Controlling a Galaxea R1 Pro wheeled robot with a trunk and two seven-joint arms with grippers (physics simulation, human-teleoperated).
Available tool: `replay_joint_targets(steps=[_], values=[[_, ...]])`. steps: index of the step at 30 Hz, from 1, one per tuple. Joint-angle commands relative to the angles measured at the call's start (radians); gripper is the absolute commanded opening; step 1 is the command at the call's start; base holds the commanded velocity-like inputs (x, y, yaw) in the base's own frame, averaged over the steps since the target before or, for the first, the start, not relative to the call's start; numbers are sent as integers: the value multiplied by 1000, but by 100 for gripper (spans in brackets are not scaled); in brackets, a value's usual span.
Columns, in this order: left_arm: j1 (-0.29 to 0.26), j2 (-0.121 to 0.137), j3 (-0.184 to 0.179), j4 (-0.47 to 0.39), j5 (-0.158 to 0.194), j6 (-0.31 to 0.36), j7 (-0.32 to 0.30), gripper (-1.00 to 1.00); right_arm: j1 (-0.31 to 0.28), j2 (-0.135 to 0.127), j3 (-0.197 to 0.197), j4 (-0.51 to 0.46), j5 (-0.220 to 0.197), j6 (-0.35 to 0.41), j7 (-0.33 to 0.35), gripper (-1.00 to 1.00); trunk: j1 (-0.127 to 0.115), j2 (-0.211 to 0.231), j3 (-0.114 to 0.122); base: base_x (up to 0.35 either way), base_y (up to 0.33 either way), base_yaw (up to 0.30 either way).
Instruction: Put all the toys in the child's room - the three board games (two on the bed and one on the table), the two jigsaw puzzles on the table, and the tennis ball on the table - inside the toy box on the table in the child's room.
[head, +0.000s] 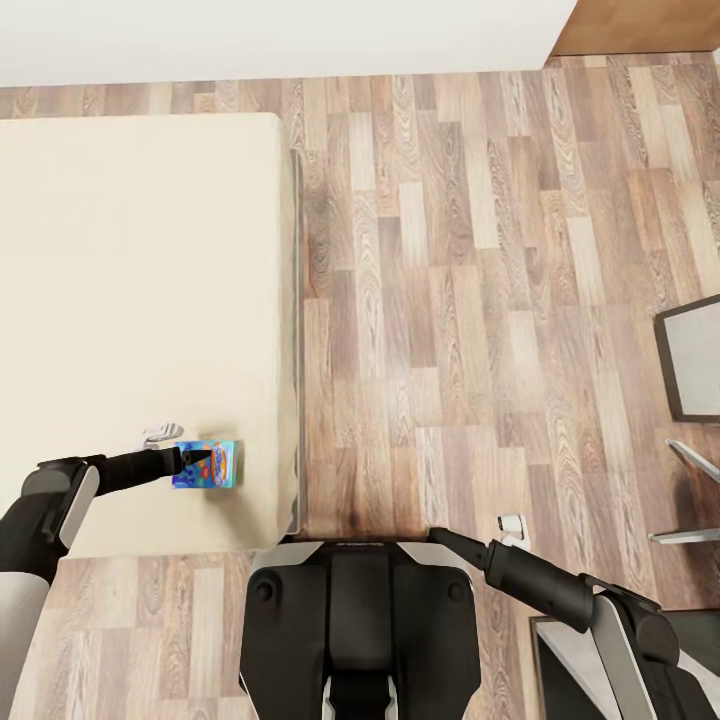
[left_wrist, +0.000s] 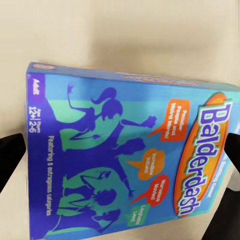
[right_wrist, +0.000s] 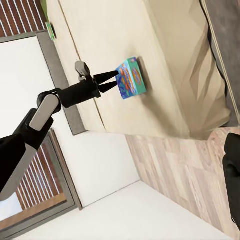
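You are standing at the near corner of the wide low bed with the beige mattress (head: 140, 300), which takes up the left of the head view, with pale wood-plank flooring (head: 480, 300) running off to the right. Neither the toy box nor the table can be made out from here, so I cannot tell how many toys, if any, are already in the box.

On the mattress, close to its near right corner, lies the flat blue board game box with cartoon silhouettes and an orange title band (head: 207, 465). Your left gripper (head: 200, 462) is right at it: the two dark fingers are spread and straddle the box, one showing at each side in the left wrist view (left_wrist: 10, 155), but I judge they are not yet closed on it.

Your right gripper (head: 440, 538) hangs low over the floor near the bed's corner; I cannot tell whether its fingers are apart or together.

By my reading this game is still to be grasped, lifted and carried to the box, so most of the job lies ahead.
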Motion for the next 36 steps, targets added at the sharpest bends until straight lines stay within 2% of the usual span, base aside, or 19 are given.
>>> replay_joint_targets(steps=[1,10,36], values=[[0,0,1,0,6,7,0,100,0,0,0,0,-1,5,2,100,1,-2,-1,0,-100,0],[0,0,1,0,6,7,0,100,0,0,-1,0,-2,5,3,100,1,-2,-1,0,-88,0],[0,1,1,0,6,7,0,100,0,0,-2,-1,-2,10,1,100,1,-2,-1,0,-2,0]])
